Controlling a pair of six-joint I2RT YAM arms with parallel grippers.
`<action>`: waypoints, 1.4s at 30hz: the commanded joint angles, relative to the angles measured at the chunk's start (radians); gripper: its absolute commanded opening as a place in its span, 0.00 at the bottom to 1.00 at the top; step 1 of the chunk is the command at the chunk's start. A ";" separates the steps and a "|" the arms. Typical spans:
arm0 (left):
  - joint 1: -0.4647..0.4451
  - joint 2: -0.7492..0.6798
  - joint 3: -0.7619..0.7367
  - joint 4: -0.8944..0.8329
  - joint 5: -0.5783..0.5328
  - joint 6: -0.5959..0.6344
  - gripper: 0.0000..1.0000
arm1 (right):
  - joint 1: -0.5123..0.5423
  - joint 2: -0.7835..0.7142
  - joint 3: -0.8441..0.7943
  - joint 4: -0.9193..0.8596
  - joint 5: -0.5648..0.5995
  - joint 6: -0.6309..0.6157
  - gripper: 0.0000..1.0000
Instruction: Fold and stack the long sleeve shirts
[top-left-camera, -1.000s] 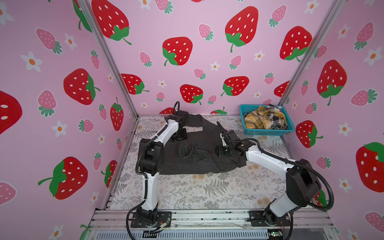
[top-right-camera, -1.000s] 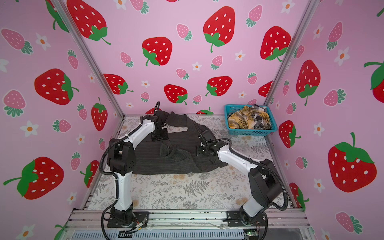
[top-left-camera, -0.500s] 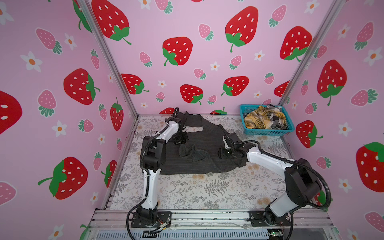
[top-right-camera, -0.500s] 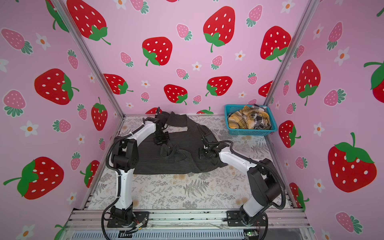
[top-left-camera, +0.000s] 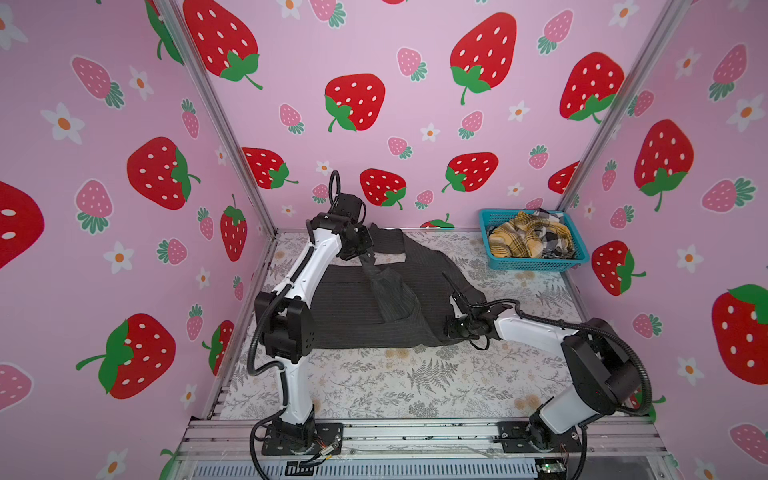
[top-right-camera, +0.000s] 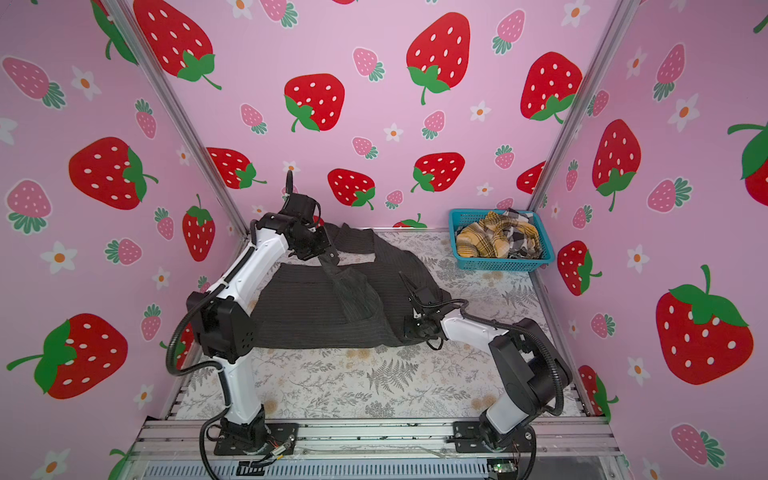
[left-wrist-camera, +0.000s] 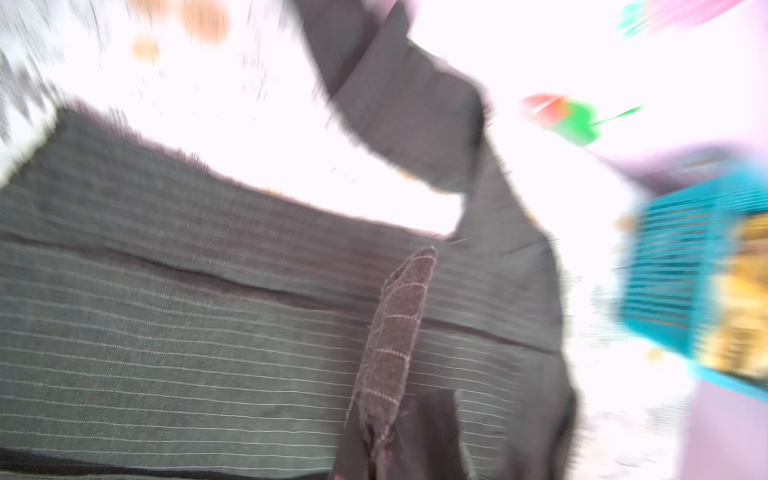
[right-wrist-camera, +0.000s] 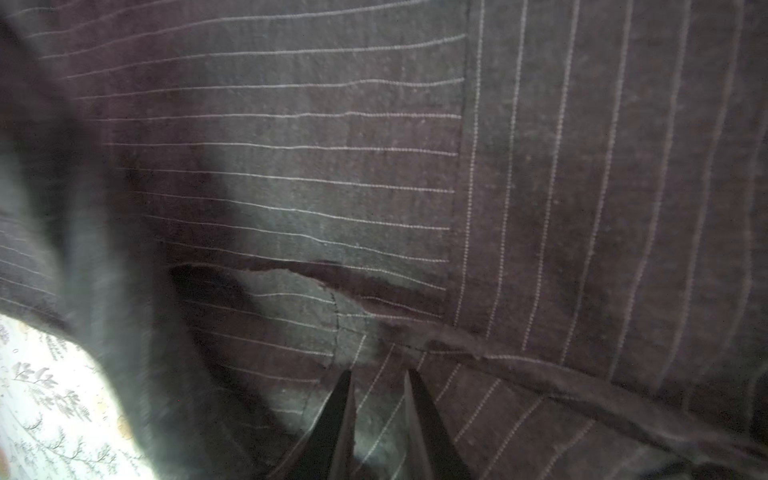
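Holding sleeve (top-left-camera: 374, 278) raised near back-left corner, left jaws were clamped on dark charcoal pinstriped cloth shirt (top-left-camera: 353, 316), spread across floral-patterned bench (top-left-camera: 395, 374) toward back edge, probably for folding sleeve inward. Right jaws showed narrow gap at shirt side nearest right edge; grip unclear.

The table (top-left-camera: 415, 374) has a pale cover printed with grey ferns and small tan blossoms, seen in both top views. 2 things lie on it. A dark pinstriped shirt (top-left-camera: 353, 316) is spread mostly flat over the left and middle of the far half, its hem edge facing the left side and 1 strip of cloth raised off the surface. A teal basket (top-left-camera: 536, 264) stands in the far right corner, apart from the shirt.
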 joint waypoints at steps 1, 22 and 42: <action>0.000 -0.127 -0.106 0.136 0.025 -0.049 0.00 | -0.011 -0.005 -0.015 0.017 0.024 0.019 0.31; 0.182 -0.383 -0.693 0.443 0.222 -0.128 0.00 | -0.029 -0.064 0.079 0.022 -0.019 -0.075 0.49; 0.080 0.027 0.001 -0.271 -0.055 -0.031 0.00 | -0.019 -0.068 0.198 0.060 -0.053 -0.162 0.68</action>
